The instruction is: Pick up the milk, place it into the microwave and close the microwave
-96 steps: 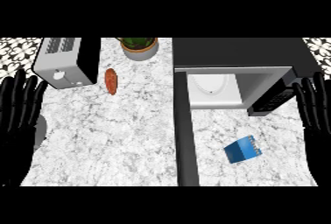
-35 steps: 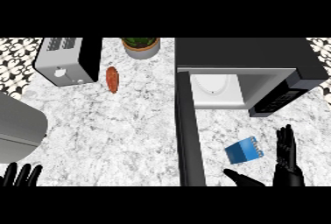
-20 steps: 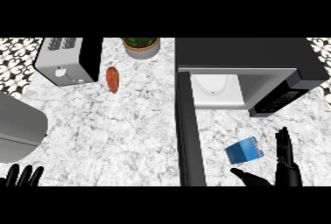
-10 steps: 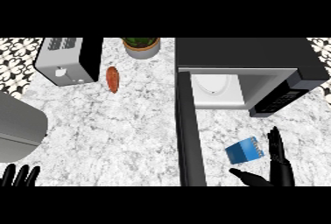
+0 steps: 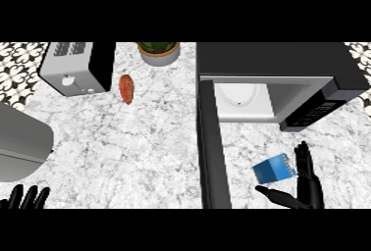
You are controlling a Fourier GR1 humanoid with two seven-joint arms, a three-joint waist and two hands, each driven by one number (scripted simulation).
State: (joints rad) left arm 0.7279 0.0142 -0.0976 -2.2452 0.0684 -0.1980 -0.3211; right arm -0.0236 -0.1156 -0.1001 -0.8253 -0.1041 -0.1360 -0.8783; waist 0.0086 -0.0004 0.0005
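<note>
While the milk point(image 5: 275, 169) lies on the surface point(image 5: 145, 147) just in front of the open microwave point(image 5: 275, 63), the right hand point(image 5: 308, 184) stands just beside it, fingers straight and thumb spread, grasping nothing, apparently set to close round it. The left hand point(image 5: 25, 197) rests released at the lower left edge.

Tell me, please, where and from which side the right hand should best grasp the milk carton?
Grasp the milk carton across its flat sides, probably from its right: the open right hand stands there, while the open microwave door crowds its left.
</note>
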